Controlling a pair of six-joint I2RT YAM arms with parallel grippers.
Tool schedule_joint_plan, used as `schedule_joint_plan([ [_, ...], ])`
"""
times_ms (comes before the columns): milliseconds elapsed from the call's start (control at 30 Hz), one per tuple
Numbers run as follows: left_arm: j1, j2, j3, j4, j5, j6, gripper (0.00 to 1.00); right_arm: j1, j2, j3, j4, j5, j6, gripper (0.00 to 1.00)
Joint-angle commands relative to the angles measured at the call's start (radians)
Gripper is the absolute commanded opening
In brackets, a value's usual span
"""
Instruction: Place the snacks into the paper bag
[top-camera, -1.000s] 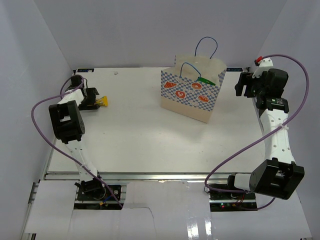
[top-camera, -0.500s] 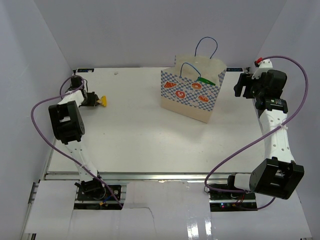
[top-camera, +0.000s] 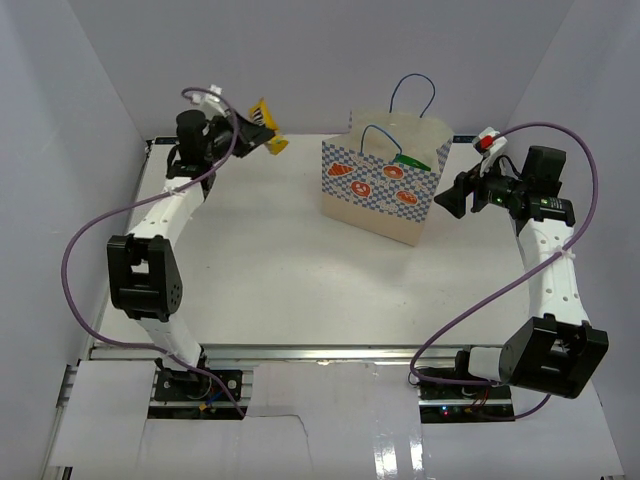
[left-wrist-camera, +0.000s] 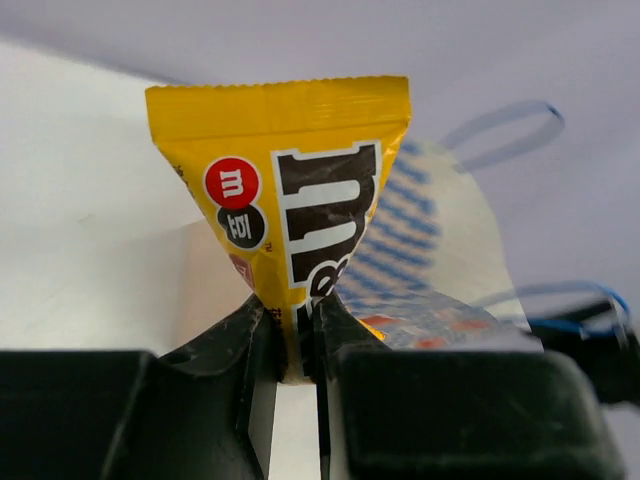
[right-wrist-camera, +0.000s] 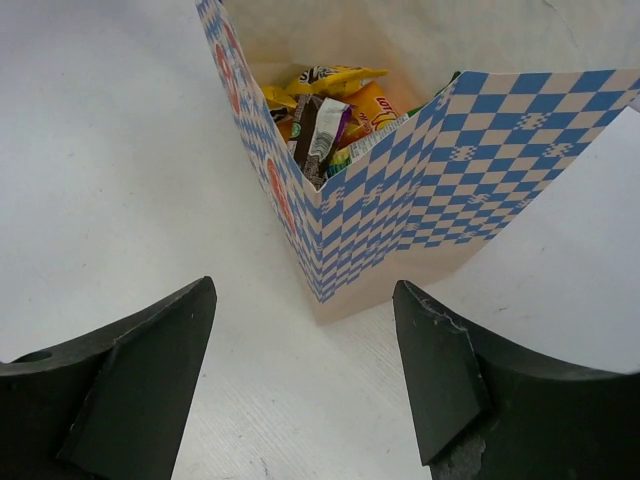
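While the right gripper (top-camera: 447, 203) gapes, the left gripper (left-wrist-camera: 292, 322) pinches a glossy, crimp-edged yellow candy pack (left-wrist-camera: 290, 170).

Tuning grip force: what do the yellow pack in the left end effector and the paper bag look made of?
The yellow pack looks like thin glossy plastic film: it shines, has a serrated crimped top seam, and creases where the left end effector pinches it. The paper bag looks like matte printed paper, fairly stiff: it stands upright with sharp folds. The handles look like thin blue cord.
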Motion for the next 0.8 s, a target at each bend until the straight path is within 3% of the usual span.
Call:
schedule_joint_plan([
  [0,-0.158,-0.024,0.146,0.16,0.184,0.225,0.14,-0.002,-0.031,0.028,-0.004,-0.08,-0.039,0.77],
  [133,-0.284,0.068,0.337,0.161,0.204,0.314,0.14,-0.003,-0.048,0.015,-0.008,-0.09,-0.034,0.77],
  [300,-0.387,0.235,0.575,0.16,0.115,0.353,0.14,-0.002,-0.067,0.006,-0.033,-0.097,-0.048,0.77],
  [600,-0.463,0.424,0.781,0.149,-0.082,0.39,0.18,0.0,-0.074,0.006,-0.059,-0.114,-0.059,0.77],
  [767,-0.479,0.446,0.81,0.123,-0.063,0.38,0.38,0.0,-0.07,0.009,-0.062,-0.118,-0.062,0.77],
])
